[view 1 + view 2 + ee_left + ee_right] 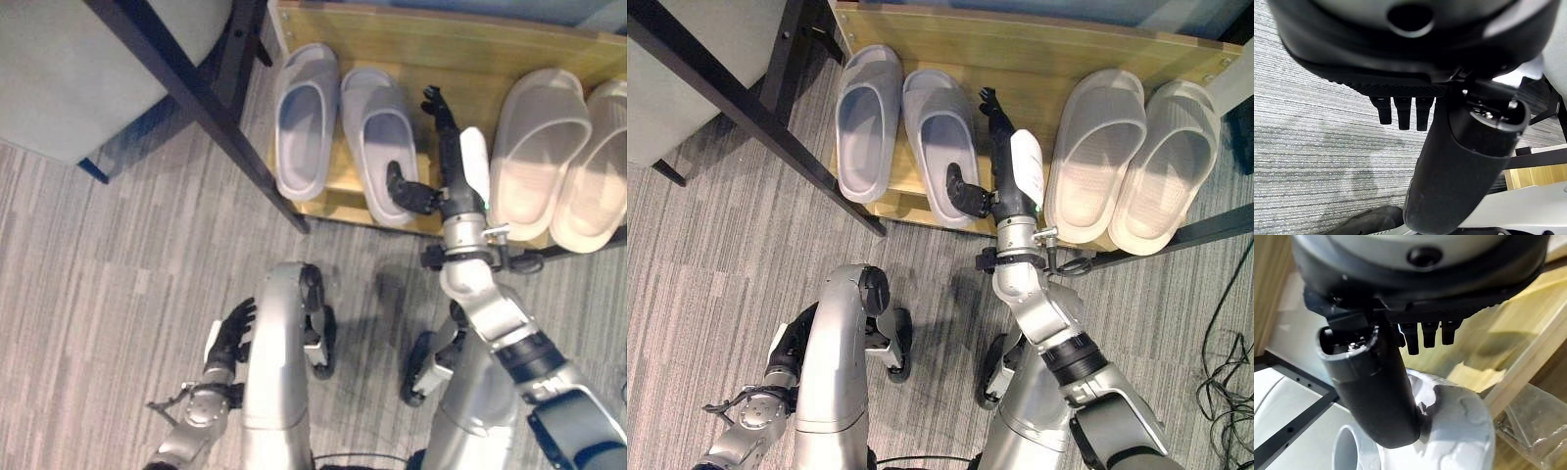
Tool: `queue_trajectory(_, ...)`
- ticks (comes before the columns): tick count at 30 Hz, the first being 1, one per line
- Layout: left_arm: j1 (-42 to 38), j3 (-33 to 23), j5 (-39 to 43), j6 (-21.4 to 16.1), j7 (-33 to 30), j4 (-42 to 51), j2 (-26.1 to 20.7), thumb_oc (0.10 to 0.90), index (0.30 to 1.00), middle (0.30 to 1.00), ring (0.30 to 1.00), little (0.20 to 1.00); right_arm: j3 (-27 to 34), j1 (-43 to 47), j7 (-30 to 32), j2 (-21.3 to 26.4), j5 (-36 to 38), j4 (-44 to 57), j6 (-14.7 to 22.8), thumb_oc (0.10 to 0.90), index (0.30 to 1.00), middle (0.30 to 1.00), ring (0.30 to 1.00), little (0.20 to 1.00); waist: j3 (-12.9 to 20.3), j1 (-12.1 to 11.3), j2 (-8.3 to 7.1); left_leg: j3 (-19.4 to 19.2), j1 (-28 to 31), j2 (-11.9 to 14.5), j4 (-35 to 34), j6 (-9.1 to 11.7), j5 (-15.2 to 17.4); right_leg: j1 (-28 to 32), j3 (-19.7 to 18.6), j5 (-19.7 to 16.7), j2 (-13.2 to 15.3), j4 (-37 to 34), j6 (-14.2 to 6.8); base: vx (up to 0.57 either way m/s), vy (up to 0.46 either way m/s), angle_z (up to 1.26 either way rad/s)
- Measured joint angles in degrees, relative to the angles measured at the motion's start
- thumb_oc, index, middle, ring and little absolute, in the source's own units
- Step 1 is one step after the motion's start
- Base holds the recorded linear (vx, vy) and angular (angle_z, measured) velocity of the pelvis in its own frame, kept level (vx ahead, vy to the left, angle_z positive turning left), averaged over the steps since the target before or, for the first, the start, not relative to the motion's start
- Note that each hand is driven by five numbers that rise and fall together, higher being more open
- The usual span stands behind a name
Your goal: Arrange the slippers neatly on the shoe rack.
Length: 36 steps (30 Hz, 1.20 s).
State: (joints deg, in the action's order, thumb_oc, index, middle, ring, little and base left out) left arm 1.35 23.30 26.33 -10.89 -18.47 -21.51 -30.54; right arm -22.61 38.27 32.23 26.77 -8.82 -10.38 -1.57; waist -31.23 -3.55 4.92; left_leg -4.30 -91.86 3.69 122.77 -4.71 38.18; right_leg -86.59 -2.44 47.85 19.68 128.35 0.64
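Two grey slippers lie side by side on the left of the wooden shoe rack (pixel 446 54), toes toward the back: one (pixel 306 122) and its mate (pixel 384 145). A beige pair (pixel 539 147) (pixel 596 171) lies on the right. My right hand (pixel 453 162) reaches over the shelf between the pairs, open, fingers straight toward the back. Its thumb (pixel 1371 382) rests against the heel of the nearer grey slipper (pixel 1459 426). My left hand (pixel 233 333) hangs low over the carpet with relaxed fingers (pixel 1403 110), holding nothing.
A black diagonal frame leg (pixel 216 108) crosses just left of the rack, in front of a grey seat (pixel 88 69). Grey striped carpet (pixel 108 255) lies in front of the rack. Bare wood shows between the two pairs.
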Motion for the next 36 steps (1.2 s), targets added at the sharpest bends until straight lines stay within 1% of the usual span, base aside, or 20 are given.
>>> queue_trajectory(2,0.0,0.0,0.0,0.0,0.0,0.0,0.0,0.8,0.9,0.9,0.9,0.9,-0.2,1.9,0.6,-0.6,-0.1,-2.0,-0.1,0.8,0.9,0.9,0.9,0.9,0.0,-0.2,0.37,0.0,0.0,-0.1,-0.1,0.1,0.0,0.0,0.0,0.2,0.1,0.0,0.4,0.0,0.0,0.0)
queue_trajectory(4,-0.1,0.0,0.0,0.0,0.0,0.0,0.0,0.8,0.9,0.9,0.9,0.9,-0.2,3.4,1.2,-1.2,-0.2,-3.6,-0.1,0.8,0.9,0.9,0.9,0.9,0.0,-0.4,0.58,-0.1,0.0,-0.4,-0.1,0.3,-0.1,0.0,-0.1,0.3,0.3,0.1,0.2,0.01,-0.022,0.05)
queue_trajectory(6,-0.3,0.0,0.0,-0.1,0.0,-0.1,0.0,0.8,0.9,0.9,0.9,0.9,-0.2,5.2,2.2,-1.7,-0.2,-5.6,-0.3,0.8,0.9,0.9,0.9,0.9,0.0,-0.8,0.6,-0.1,0.0,-0.8,-0.2,0.3,-0.2,0.0,-0.2,0.6,0.6,0.3,0.0,0.01,-0.018,0.09)
queue_trajectory(8,-0.4,0.0,0.0,-0.2,0.0,-0.1,0.0,0.8,0.9,0.9,0.9,0.9,-0.1,5.9,3.0,-1.7,-0.2,-5.9,-0.3,0.8,0.9,0.9,0.9,0.9,0.0,-1.3,0.6,-0.1,0.0,-0.8,-0.2,0.5,-0.1,0.0,-0.2,1.0,0.8,0.5,0.3,0.0,-0.018,0.06)
queue_trajectory(17,-0.8,0.7,0.0,-0.5,0.0,-1.0,0.0,0.8,0.9,0.9,0.9,0.9,-0.4,10.5,4.2,-2.1,-0.1,-10.7,-0.3,0.8,0.9,0.9,0.9,0.9,0.0,-1.4,0.72,0.0,0.1,-0.9,-0.2,0.9,-0.3,0.0,-0.2,1.1,0.9,0.8,0.5,0.0,-0.003,0.0)
queue_trajectory(21,-0.9,1.9,0.0,-0.5,0.0,-1.0,0.0,0.8,0.9,0.9,0.9,0.9,-1.1,12.1,5.7,-4.2,0.0,-12.7,-0.5,0.8,0.9,0.9,0.9,0.9,0.0,-1.4,0.86,0.0,0.2,-0.9,-0.2,1.1,-0.4,0.0,-0.2,1.1,0.9,0.9,0.5,0.0,0.0,0.0)
queue_trajectory(29,-2.7,2.6,0.0,-0.5,-0.1,-2.2,0.1,0.8,0.9,0.9,0.9,0.9,-2.1,12.5,5.8,-7.2,0.1,-13.5,-0.6,0.8,0.9,0.9,0.9,0.9,0.0,-1.6,1.09,0.0,0.4,-0.9,-0.3,1.1,-0.4,0.1,-0.3,1.1,0.9,1.0,0.5,0.0,0.0,0.0)
queue_trajectory(36,-3.0,2.5,-0.1,-0.5,-1.4,-2.7,0.4,0.8,0.9,0.9,0.9,0.9,-1.2,11.5,6.4,-10.8,6.8,-14.7,0.7,0.8,0.9,0.9,0.9,0.9,0.0,-1.4,1.1,-0.1,0.6,-0.9,-0.5,1.3,-0.4,0.1,-0.3,1.1,0.9,1.0,0.6,0.0,0.0,0.0)
